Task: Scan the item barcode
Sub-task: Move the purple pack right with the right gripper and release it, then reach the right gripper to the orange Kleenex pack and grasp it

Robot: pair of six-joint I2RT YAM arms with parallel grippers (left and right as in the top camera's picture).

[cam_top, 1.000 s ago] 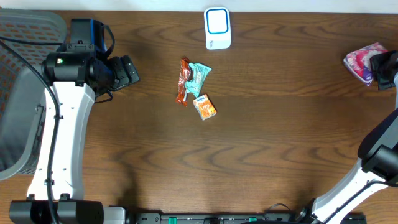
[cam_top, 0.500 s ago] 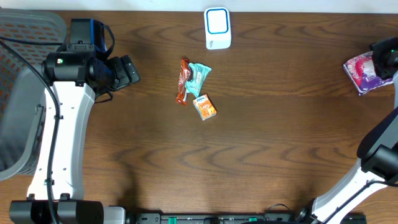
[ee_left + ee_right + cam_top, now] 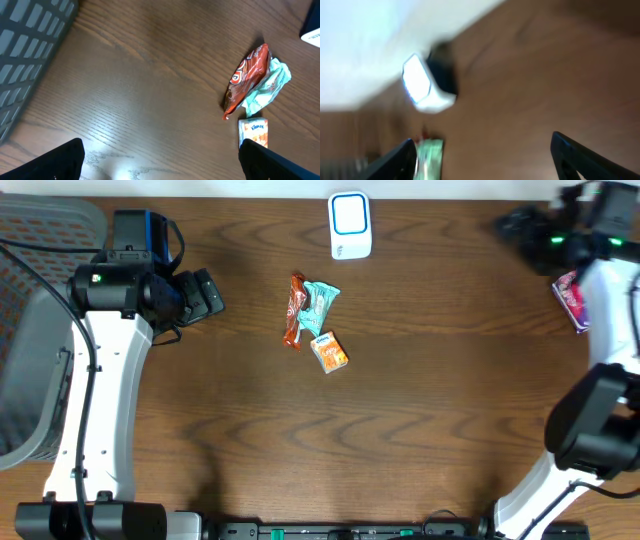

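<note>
Three items lie mid-table: a red-brown snack wrapper (image 3: pixel 294 310), a teal packet (image 3: pixel 321 302) and a small orange box (image 3: pixel 329 351). The white barcode scanner (image 3: pixel 350 225) stands at the far edge. A pink patterned packet (image 3: pixel 572 295) lies at the right edge. My left gripper (image 3: pixel 207 294) hovers open left of the items, and its wrist view shows the wrapper (image 3: pixel 246 80), teal packet (image 3: pixel 267 90) and box (image 3: pixel 253 132). My right gripper (image 3: pixel 515 225) is at the far right, open and holding nothing. Its blurred view faces the scanner (image 3: pixel 427 85) and teal packet (image 3: pixel 431 155).
A grey mesh basket (image 3: pixel 40 230) stands off the table's left side, also seen as a basket wall (image 3: pixel 30 40) in the left wrist view. The right arm's white link (image 3: pixel 610 310) passes beside the pink packet.
My right gripper opened and left the pink packet lying at the right edge. It then swung toward the far edge and leftward. The left arm has not moved.
</note>
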